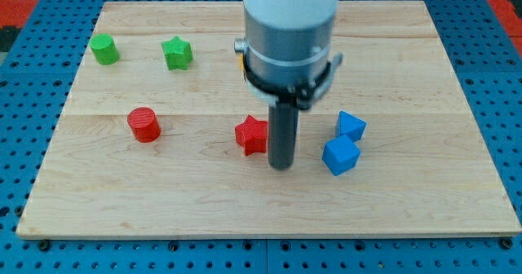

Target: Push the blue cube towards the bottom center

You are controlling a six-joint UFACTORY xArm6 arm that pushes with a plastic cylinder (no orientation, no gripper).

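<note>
The blue cube (340, 155) sits on the wooden board (163, 201), right of centre and low in the view. A second blue block (351, 126) of unclear shape touches it just above. My tip (281, 166) is on the board to the left of the blue cube, a short gap away. A red star-shaped block (251, 134) lies right beside the rod on its left.
A red cylinder (144, 125) lies at the view's left. A green cylinder-like block (104, 50) and a green star (177, 53) sit at the top left. A yellow block (239, 60) is mostly hidden behind the arm's body. Blue pegboard surrounds the board.
</note>
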